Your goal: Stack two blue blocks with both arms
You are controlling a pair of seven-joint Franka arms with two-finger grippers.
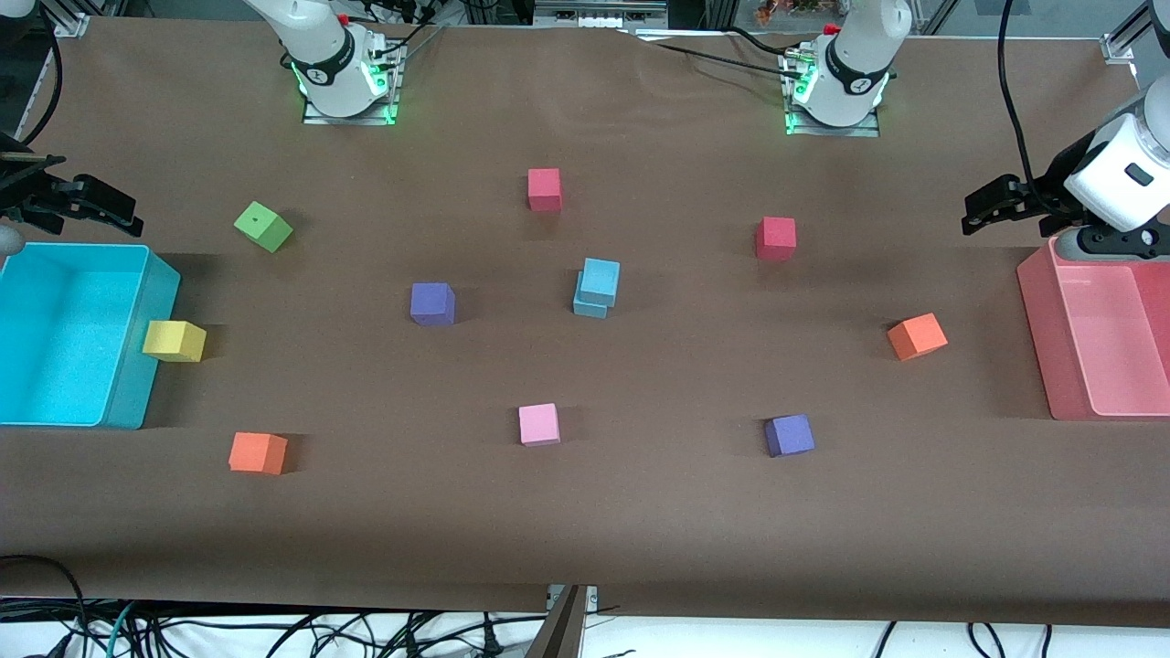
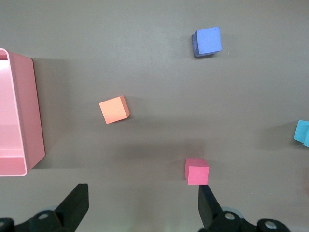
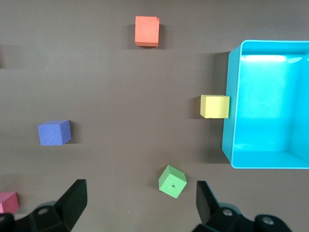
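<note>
Two light-blue blocks stand stacked in the middle of the table, the upper blue block (image 1: 600,278) sitting slightly askew on the lower blue block (image 1: 589,306). An edge of the stack shows in the left wrist view (image 2: 302,133). My left gripper (image 1: 983,210) is open and empty, up in the air beside the pink bin (image 1: 1042,347) at the left arm's end of the table; it also shows in the left wrist view (image 2: 143,193). My right gripper (image 1: 101,206) is open and empty, up in the air beside the cyan bin (image 1: 137,366) at the right arm's end; it also shows in the right wrist view (image 3: 140,191). Both are well away from the stack.
Loose cubes lie around the stack: two red (image 1: 544,189) (image 1: 775,238), two purple (image 1: 431,303) (image 1: 789,435), pink (image 1: 538,424), two orange (image 1: 916,336) (image 1: 257,452), green (image 1: 262,226), and yellow (image 1: 174,341) against the cyan bin's wall.
</note>
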